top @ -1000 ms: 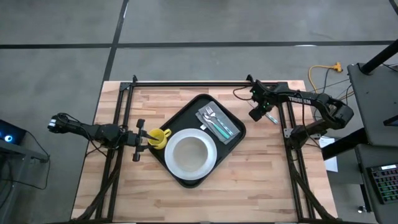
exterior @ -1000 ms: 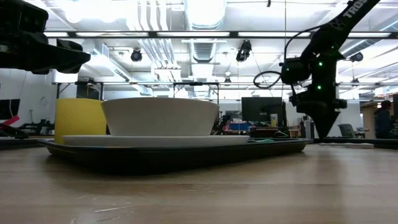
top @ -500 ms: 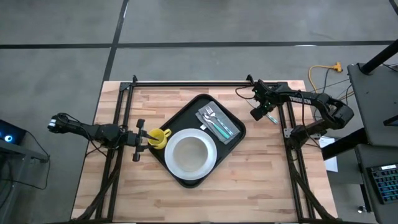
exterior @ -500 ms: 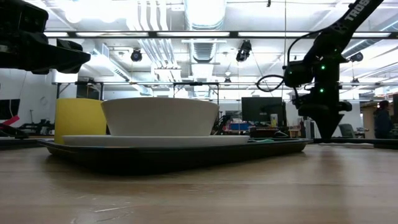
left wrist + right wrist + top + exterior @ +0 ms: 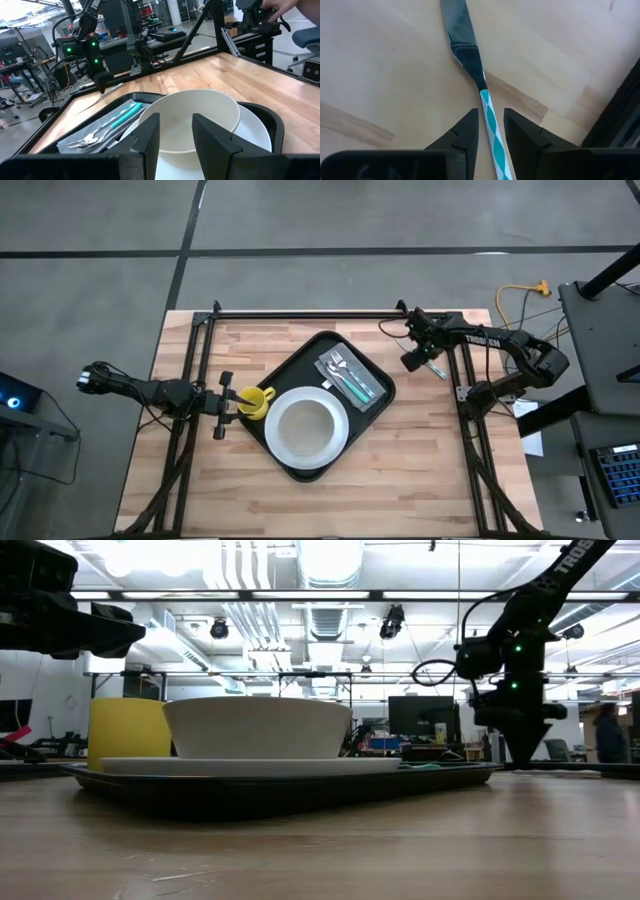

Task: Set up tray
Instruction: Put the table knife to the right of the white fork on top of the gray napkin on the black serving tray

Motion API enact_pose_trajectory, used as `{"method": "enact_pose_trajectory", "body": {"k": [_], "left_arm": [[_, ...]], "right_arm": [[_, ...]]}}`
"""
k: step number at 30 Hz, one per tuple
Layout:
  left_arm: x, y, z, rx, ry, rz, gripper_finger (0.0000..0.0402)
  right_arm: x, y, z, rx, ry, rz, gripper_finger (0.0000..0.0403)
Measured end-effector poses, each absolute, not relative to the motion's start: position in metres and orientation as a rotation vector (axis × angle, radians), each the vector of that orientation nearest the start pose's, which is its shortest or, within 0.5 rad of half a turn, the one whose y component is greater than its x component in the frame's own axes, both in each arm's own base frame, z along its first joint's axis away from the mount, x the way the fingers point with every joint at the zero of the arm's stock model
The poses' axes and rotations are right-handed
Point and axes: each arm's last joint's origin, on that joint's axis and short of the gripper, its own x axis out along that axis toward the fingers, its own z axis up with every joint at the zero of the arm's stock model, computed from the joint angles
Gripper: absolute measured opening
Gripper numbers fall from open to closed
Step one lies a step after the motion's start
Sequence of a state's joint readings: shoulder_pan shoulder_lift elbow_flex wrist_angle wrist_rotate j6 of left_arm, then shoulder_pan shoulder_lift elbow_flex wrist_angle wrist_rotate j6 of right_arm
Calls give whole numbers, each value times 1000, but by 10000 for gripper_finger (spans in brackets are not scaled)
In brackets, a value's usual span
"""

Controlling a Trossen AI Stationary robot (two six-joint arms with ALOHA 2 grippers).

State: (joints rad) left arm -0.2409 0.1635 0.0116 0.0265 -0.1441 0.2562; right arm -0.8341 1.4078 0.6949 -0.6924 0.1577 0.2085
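The black tray (image 5: 300,366) lies at the table's middle. On it are a white plate (image 5: 340,408) with a white bowl (image 5: 305,428), a yellow cup (image 5: 256,402) and a napkin with a fork and a spoon. A knife (image 5: 436,368) with a teal-and-white striped handle (image 5: 492,125) lies flat on the wood to the tray's right. My right gripper (image 5: 490,114) points down over it, open, with one finger on either side of the handle and a gap on each side. My left gripper (image 5: 175,122) is open and hangs by the cup, above it (image 5: 125,730).
Black frame bars run along the table's far edge (image 5: 300,313) and down both sides. One bar (image 5: 625,115) stands close beside the knife. Bare wood lies in front of the tray (image 5: 330,505). Desks, monitors and a person's hand (image 5: 280,7) show beyond the table.
My right gripper has shifted a little toward the table's right edge over the knife and then held still. The tray and the things on it have stayed put.
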Motion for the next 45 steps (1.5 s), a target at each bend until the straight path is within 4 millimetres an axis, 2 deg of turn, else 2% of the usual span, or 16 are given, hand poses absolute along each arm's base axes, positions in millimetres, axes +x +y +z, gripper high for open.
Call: {"method": "enact_pose_trajectory", "body": {"k": [17,27,33,37,42,45], "left_arm": [[104,-21,157,279,110,-112,101],[104,-21,157,279,110,-112,101],[104,-21,157,279,110,-111,101],[104,-21,157,279,110,-112,101],[104,-21,157,279,110,-112,101],[104,-21,157,280,110,-112,101]], "right_arm": [[143,-165,154,606,1304,-935,77],[145,-168,138,614,1395,-931,91],[148,-169,138,608,1409,-959,92],[148,-169,138,617,1408,-954,73],[148,-169,138,623,1413,-940,21],[148,-169,138,631,1409,-948,17]]}}
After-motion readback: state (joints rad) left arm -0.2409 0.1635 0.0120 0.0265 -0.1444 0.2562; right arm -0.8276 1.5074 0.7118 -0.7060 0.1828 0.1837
